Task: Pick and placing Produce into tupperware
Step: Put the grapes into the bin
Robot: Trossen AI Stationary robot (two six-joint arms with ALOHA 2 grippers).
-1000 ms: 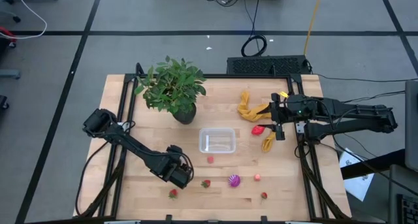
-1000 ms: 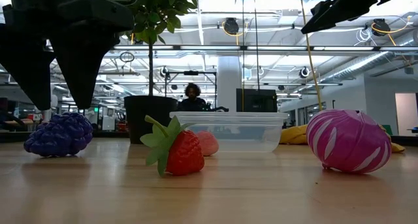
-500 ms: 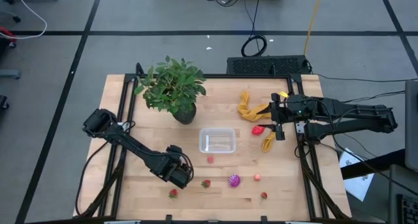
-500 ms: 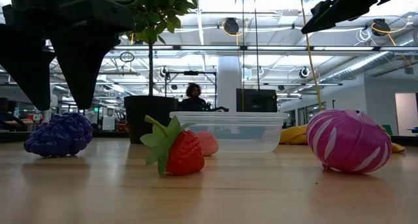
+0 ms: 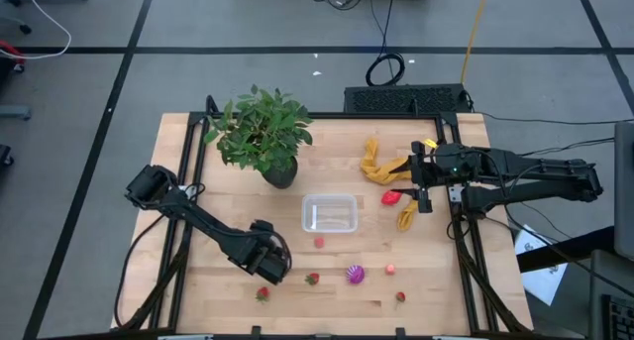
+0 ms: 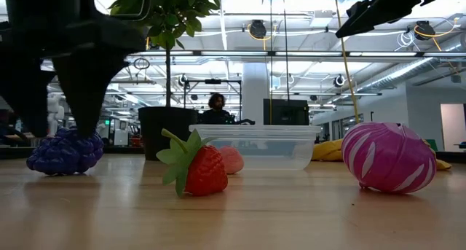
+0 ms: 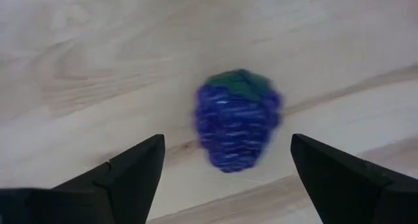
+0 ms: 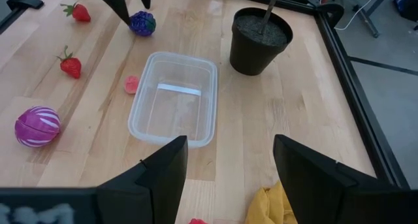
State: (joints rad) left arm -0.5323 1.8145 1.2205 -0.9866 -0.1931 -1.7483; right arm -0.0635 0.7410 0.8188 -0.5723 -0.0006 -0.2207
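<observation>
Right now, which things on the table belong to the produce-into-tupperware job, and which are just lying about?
Job: tupperware, empty; blue berry between the open left tool fingers; strawberries; striped magenta fruit; pink pieces; red piece under the right tool.

Lying about: potted plant; yellow cloth.

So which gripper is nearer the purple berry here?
Left. The left gripper is open and straddles the purple berry near the table's front-left. The right gripper waits open over the yellow cloth, beyond the tupperware.
</observation>
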